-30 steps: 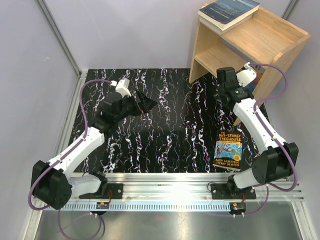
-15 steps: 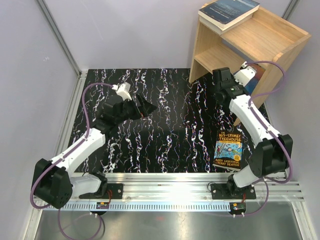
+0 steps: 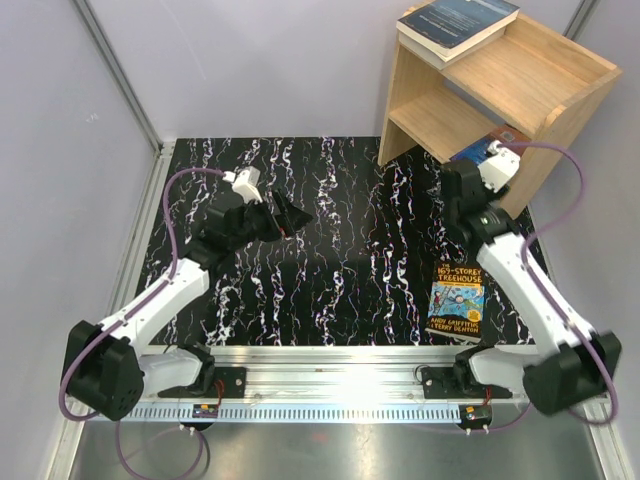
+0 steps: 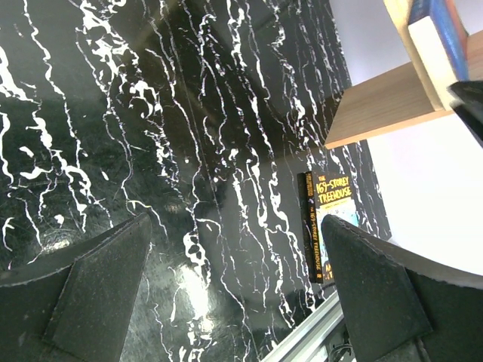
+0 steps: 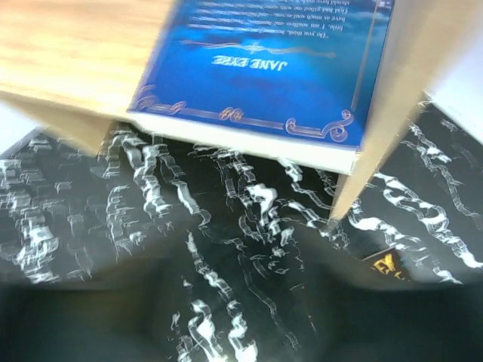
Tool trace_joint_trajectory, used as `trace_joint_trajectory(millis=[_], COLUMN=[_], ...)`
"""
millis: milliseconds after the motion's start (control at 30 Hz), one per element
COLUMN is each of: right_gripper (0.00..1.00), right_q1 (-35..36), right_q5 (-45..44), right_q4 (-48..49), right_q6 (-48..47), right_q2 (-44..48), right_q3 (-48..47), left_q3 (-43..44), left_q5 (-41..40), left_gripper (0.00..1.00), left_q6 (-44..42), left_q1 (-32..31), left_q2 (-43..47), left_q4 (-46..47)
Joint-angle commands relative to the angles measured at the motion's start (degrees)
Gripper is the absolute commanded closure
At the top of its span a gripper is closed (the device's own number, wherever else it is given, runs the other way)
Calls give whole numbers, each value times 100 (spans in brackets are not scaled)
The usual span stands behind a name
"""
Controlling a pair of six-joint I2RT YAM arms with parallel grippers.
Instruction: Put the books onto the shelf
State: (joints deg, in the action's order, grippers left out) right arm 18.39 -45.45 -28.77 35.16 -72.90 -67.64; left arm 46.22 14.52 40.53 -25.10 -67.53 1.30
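Note:
The wooden shelf point(image 3: 520, 75) stands at the back right. A dark blue-grey book point(image 3: 458, 25) lies on its top. A blue book point(image 5: 279, 68) lies flat on the lower tier and overhangs the front edge; a corner of this blue book point(image 3: 478, 150) shows from above. A blue-yellow "Treehouse" book point(image 3: 456, 298) lies flat on the table near the right arm's base. My right gripper point(image 3: 462, 188) hovers just in front of the lower tier, jaws apart, touching nothing. My left gripper point(image 3: 290, 218) hangs wide open over the table's left middle, empty.
The table top point(image 3: 330, 250) is black with white marbling. A metal rail point(image 3: 340, 365) runs along its near edge. Grey walls close in the left and back. In the left wrist view the Treehouse book point(image 4: 332, 204) lies below the shelf board point(image 4: 385, 105).
My right gripper has shifted just in front of the lower tier and its jaws have parted, leaving the blue book there. The left arm has shifted only slightly.

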Motion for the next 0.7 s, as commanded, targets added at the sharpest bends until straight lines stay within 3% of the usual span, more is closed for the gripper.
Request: trace_joint_trajectory(millis=[0,100,200,367,467,500,533,667], right_gripper=[22,3,0,0,0,0,0,0], right_q1=[278,314,314,-237,-1151,-2076,-2442,-3683], right_q5=[265,-138,-570,61,930,1324,2216,3119], right_q4=[137,-1579,-2875,-2985,-2555,-2302,-2108,-1562], right_q6=[-326,323,1352,1512,1283,1266,1135,844], right_q2=[1003,1496,1796,2043,2017,1982,1956,1114], right_q3=[250,339,461,1261,1481,1525,1551,1578], left_q3=[-42,-95,-174,-157,114,211,291,660], left_q5=[147,156,165,104,-125,-186,-204,-143], left_gripper=[1,1,1,1,1,1,1,1], left_q6=[51,104,174,324,280,262,262,376], left_q1=[32,14,-30,-529,-1127,-1276,-1513,-1822], left_q2=[240,328,310,-31,-426,-532,-655,-1165], left_q4=[222,222,222,292,169,151,151,134])
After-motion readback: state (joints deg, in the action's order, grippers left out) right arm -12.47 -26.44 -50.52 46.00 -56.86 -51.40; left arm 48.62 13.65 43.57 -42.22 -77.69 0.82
